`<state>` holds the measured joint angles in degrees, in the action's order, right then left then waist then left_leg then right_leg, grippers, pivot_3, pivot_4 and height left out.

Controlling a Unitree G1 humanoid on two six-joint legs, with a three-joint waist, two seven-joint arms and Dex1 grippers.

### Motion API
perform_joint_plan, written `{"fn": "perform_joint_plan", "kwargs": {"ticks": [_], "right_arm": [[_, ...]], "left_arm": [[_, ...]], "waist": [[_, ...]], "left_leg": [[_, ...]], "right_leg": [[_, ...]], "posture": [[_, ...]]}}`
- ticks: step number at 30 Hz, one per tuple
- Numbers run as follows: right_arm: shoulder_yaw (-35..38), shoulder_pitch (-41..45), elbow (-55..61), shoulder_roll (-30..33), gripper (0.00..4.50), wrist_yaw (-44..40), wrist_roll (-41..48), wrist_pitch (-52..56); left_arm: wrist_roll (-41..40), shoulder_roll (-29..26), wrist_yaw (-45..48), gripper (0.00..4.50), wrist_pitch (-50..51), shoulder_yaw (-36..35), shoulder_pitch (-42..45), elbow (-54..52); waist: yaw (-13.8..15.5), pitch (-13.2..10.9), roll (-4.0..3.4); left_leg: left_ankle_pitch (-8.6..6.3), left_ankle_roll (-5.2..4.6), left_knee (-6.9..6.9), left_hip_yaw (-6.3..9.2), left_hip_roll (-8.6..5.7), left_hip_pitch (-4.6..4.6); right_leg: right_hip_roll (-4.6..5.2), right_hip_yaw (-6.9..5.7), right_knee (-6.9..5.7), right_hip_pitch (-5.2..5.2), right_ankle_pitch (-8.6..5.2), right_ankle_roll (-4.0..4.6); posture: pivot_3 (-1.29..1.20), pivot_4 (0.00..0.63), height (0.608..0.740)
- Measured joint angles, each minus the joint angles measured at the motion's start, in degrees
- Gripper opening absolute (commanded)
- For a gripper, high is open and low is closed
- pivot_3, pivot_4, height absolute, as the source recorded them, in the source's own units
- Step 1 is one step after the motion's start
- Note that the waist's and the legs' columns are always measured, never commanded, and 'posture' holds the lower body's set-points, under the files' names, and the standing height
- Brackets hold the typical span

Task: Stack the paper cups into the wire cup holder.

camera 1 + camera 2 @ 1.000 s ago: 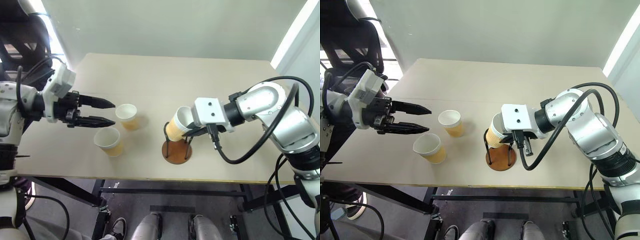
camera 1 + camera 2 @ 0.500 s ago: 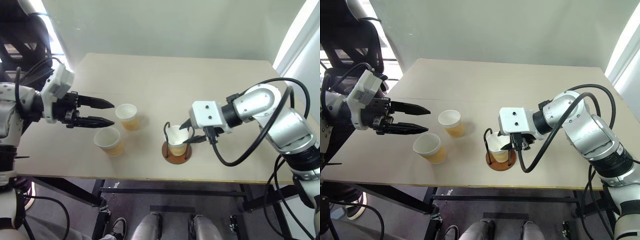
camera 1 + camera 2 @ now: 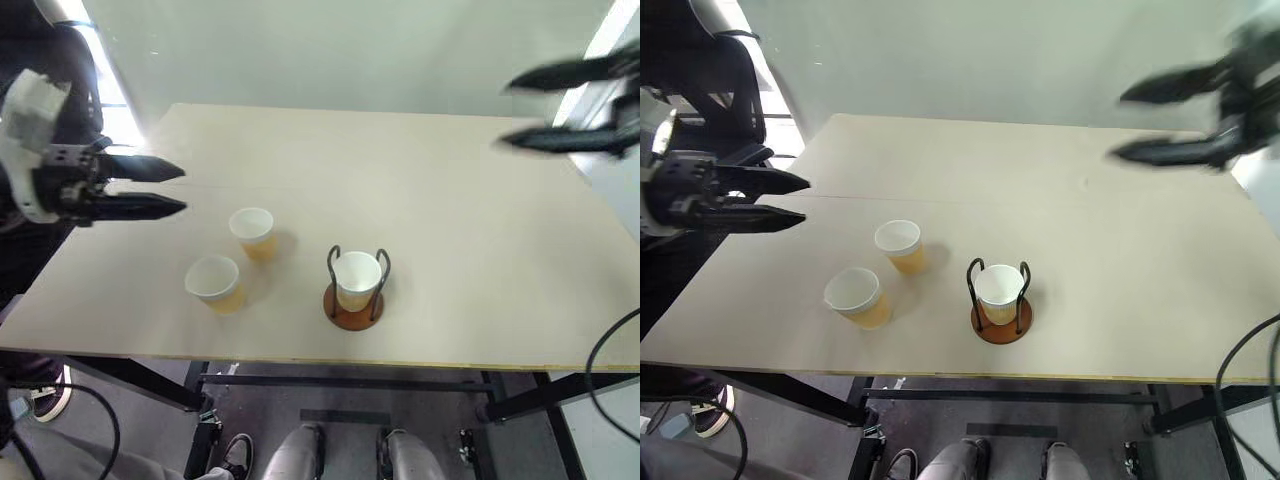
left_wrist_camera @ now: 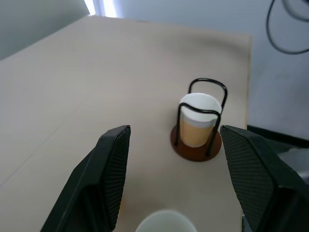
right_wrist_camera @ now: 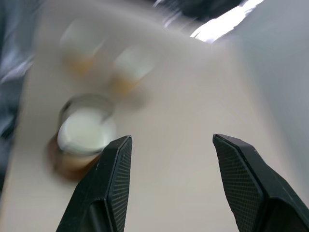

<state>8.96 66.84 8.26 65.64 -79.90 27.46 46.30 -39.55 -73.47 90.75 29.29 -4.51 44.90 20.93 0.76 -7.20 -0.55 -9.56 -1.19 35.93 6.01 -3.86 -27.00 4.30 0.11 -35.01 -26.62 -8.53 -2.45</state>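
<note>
paper cup (image 4: 197, 126) upright in wire cup holder (image 4: 196, 145), open tool (image 4: 176, 162)

Both grippers, left (image 3: 172, 189) and right (image 3: 520, 110), hover with fingers parted (empty).

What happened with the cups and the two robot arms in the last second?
The right gripper let its cup drop upright into the wire cup holder, opened, and swung up and away. The left gripper drew back, open. The two loose cups stayed put.
</note>
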Motion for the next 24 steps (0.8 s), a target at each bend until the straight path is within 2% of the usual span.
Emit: {"fn": "perform_joint_plan", "kwargs": {"ticks": [4,9,14,17,24], "right_arm": [[5.08,-2.37,1.82,0.91,2.68,0.56,7.55,5.72],[5.80,-4.83,5.69,0.34,2.68,4.23,12.44,7.68],[6.47,-2.31,6.19,0.07,2.68,7.20,19.46,10.48],[9.60,-0.80,6.56,0.19,2.68,9.30,25.49,13.65],[13.31,-6.64,11.39,0.13,2.68,16.89,35.00,18.04]], "left_arm": [[5.12,-3.53,-0.01,3.18,-5.97,5.61,-3.91,3.59],[10.60,-4.15,-0.02,3.18,-12.94,13.91,-1.98,6.19],[9.16,-3.76,-0.01,3.18,-14.84,21.40,1.20,5.35],[7.79,-3.98,-0.01,3.18,-16.18,26.04,3.84,4.85],[7.25,-4.21,-0.01,3.18,-20.31,37.70,7.67,4.36]], "waist": [[-0.73,-0.01,-0.04],[-0.66,-0.03,-0.07],[-0.31,-0.03,-0.07],[-0.17,-0.01,-0.04],[-0.19,-0.03,-0.06]], "left_leg": [[-0.09,0.11,0.01,-0.01,0.12,0.19],[-0.01,0.09,0.08,-0.01,0.15,0.07],[0.01,0.07,0.11,-0.01,0.09,-0.01],[-0.03,0.05,0.11,0.00,0.09,-0.04],[-0.02,0.05,0.13,-0.05,0.11,-0.01]], "right_leg": [[-0.08,0.00,-0.25,0.05,-0.23,-0.03],[-0.09,-0.01,-0.50,-0.09,-0.31,0.05],[-0.06,-0.01,-0.51,-0.12,-0.31,0.06],[-0.07,-0.02,-0.47,-0.13,-0.34,0.04],[-0.06,-0.02,-0.52,-0.15,-0.36,-0.01]], "posture": [[0.00,0.150,0.740],[0.00,0.150,0.740],[0.00,0.150,0.740],[0.00,0.150,0.740],[0.00,0.150,0.740]]}}
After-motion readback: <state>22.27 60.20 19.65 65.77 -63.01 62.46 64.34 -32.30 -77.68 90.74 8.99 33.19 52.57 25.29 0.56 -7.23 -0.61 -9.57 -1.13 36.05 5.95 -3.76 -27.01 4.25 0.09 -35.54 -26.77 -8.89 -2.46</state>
